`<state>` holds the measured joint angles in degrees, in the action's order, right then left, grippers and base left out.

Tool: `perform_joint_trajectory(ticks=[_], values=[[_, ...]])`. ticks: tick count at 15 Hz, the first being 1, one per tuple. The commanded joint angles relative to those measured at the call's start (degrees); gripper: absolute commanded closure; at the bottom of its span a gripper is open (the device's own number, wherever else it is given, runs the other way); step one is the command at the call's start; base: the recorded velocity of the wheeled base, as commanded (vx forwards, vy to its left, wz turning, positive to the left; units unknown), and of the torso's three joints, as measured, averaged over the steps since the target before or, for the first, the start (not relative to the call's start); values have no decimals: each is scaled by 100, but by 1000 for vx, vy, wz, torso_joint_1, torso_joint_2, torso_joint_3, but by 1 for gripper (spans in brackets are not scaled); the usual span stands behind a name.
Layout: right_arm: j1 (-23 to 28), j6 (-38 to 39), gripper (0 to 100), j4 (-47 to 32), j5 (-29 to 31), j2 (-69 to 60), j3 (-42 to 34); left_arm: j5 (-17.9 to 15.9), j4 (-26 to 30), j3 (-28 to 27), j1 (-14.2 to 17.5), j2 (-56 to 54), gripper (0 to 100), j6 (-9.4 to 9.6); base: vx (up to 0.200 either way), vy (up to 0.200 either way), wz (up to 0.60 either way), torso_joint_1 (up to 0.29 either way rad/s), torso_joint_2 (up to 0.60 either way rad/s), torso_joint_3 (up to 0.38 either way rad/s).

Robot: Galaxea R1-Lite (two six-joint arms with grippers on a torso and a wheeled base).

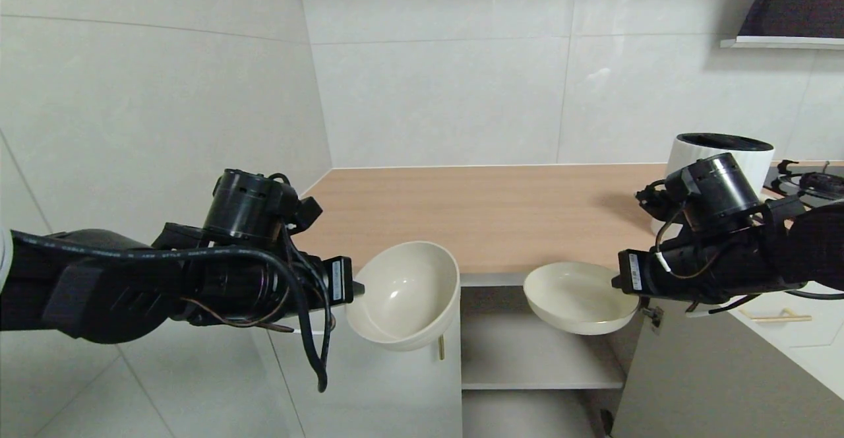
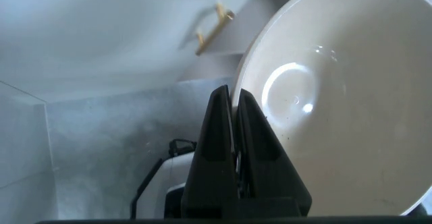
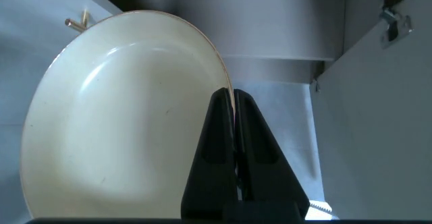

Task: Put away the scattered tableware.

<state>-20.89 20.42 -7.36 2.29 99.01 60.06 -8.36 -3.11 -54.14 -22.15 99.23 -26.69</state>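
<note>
My left gripper (image 1: 356, 287) is shut on the rim of a deep cream bowl (image 1: 403, 295), held tilted on its side in front of the counter edge; in the left wrist view the black fingers (image 2: 217, 126) pinch the rim of the bowl (image 2: 344, 96). My right gripper (image 1: 618, 282) is shut on the rim of a shallow cream plate (image 1: 577, 296), held nearly level before the open cabinet. The right wrist view has the fingers (image 3: 219, 126) clamped on the plate (image 3: 121, 109).
A wooden counter (image 1: 488, 210) runs ahead, with a white round pot (image 1: 722, 154) and a stove burner (image 1: 817, 181) at the right. Below it an open cabinet has a shelf (image 1: 537, 352); its door (image 1: 692, 372) stands open at the right.
</note>
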Motion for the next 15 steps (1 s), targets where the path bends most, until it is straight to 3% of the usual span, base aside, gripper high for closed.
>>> perform_joint_trajectory(ticks=[1,15], values=[[-2,-12,100,-2,8,153,-3,10,-6,0,0,79,100,-3,0,0,0,0,0,0],[-2,-20,100,86,34,531,23,10,-23,0,0,149,100,-3,0,0,0,-158,417,252]])
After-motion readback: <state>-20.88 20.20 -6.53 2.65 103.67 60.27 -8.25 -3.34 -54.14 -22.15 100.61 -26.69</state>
